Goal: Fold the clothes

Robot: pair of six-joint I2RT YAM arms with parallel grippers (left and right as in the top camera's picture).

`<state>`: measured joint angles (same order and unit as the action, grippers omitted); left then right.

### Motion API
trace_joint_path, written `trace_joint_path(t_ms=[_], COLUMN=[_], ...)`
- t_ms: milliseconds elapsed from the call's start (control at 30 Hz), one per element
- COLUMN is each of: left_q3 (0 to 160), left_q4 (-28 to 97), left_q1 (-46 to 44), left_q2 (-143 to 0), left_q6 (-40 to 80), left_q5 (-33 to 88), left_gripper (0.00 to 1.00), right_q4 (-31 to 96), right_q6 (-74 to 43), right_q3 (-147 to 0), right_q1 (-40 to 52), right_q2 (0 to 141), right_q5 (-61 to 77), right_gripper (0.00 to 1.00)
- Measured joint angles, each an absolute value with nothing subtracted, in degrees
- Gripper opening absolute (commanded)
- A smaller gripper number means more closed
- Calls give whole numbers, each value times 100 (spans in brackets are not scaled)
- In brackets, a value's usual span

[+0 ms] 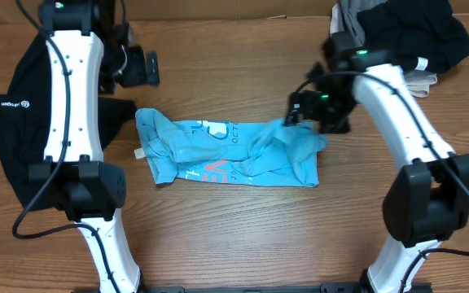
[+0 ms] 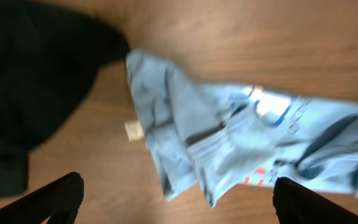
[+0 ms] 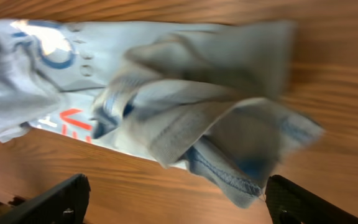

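Note:
A light blue T-shirt (image 1: 226, 153) with white print lies crumpled in a loose strip across the middle of the table. My right gripper (image 1: 298, 110) hovers at its right end. In the right wrist view that gripper (image 3: 179, 208) is open, and a bunched blue fold (image 3: 229, 155) lies just ahead of its fingers (image 3: 306, 205), ungripped. My left gripper (image 1: 141, 69) hangs behind the shirt's left end. In the left wrist view it (image 2: 179, 208) is open and empty above the shirt (image 2: 229, 137). A black top (image 1: 15, 122) lies at the table's left under the left arm.
A pile of dark and pale garments (image 1: 414, 32) sits at the back right corner behind the right arm. The black top (image 2: 30, 81) nearly touches the blue shirt's left corner. Bare wood (image 1: 243, 236) runs along the front of the table.

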<state>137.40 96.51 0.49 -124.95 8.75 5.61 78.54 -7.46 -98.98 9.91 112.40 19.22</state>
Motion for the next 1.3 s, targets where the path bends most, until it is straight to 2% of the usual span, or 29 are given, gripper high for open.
trace_joint_path(t_ms=[100,233,400,567,667,733,833,967,1100,1300], left_q3=[13183,12914,12903,12903,12903,12903,12903,12903,12901,12901], left_q4=[9644,9529,9354,9194,9100,9041,8980,8895,8860,8757], left_q1=[49,49,56,180,338,440,548,561,561,561], left_q2=[-12508,-12540,-12540,-12540,-12540,-12540,-12540,-12540,-12540,-12540], left_q6=[860,856,854,854,854,854,854,814,746,725], left_q5=[558,558,558,565,604,633,646,668,690,690], left_gripper=[97,97,98,98,97,97,97,98,98,100], right_q4=[8058,7999,7804,7489,7146,6925,6654,6785,7474,7756], right_q6=[-569,-408,-333,-320,-349,-486,-794,-954,-1468,-1730], right_q3=[-9898,-9876,-9690,-9614,-9614,-9612,-9609,-9609,-9614,-9638], right_q1=[749,814,1133,1796,2484,2974,3647,3986,3741,2296], right_q2=[11233,11233,11233,11233,11233,11233,11233,11233,11233,11233], right_q5=[1898,1925,1990,2233,2333,2331,2233,1986,1190,539], right_gripper=[85,70,62,61,64,82,98,100,100,96])
